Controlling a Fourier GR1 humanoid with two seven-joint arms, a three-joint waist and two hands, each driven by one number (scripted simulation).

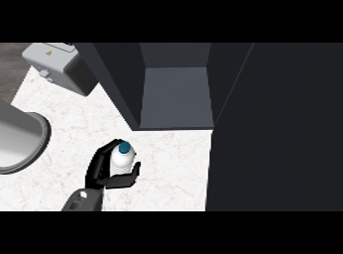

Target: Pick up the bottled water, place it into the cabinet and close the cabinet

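We are seeing the bottled water (122,155), white with a teal cap, sitting in the curled left hand (105,171) over the marbled counter (167,168), just before the open dark cabinet (176,94). The cabinet's door (284,129) is looming right; a grey cylinder (10,134) and toaster (61,67) are lying left.

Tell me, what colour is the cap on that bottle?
Teal blue, on a white bottle held in the left robot hand; head view.

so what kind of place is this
Most likely a kitchen: a pale marble-look counter carries an open dark cabinet, a grey toaster-like appliance and a big steel pot. One hand holds a water bottle.
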